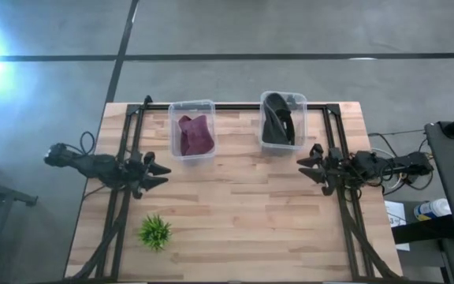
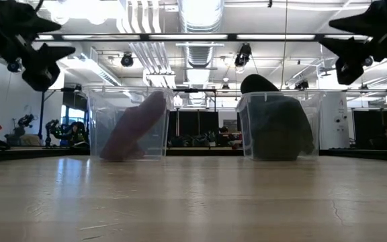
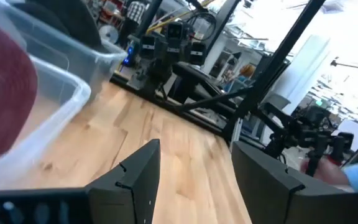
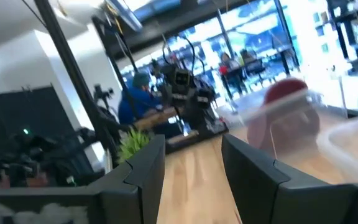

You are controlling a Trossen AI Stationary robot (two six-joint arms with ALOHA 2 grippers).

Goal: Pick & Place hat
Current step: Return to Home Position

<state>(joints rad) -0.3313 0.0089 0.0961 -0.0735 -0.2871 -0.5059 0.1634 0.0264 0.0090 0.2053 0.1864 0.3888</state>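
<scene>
A maroon hat [image 1: 195, 134] sits inside the left clear bin [image 1: 191, 106]; in the low view the maroon hat [image 2: 134, 126] leans against the bin's wall. A black hat [image 1: 277, 118] sits in the right clear bin [image 1: 283, 97] and sticks up above its rim [image 2: 259, 83]. My left gripper [image 1: 161, 174] hovers open near the table's left side, nearer than the maroon bin. My right gripper [image 1: 306, 169] hovers open near the table's right side, nearer than the black hat's bin. Both are held above the table [image 2: 46, 57] [image 2: 345, 57].
A small green plant [image 1: 155, 232] stands near the table's near left corner. Black frame rails [image 1: 124, 158] [image 1: 341, 158] run along both sides of the wooden table [image 1: 235, 213]. The room beyond holds equipment and people.
</scene>
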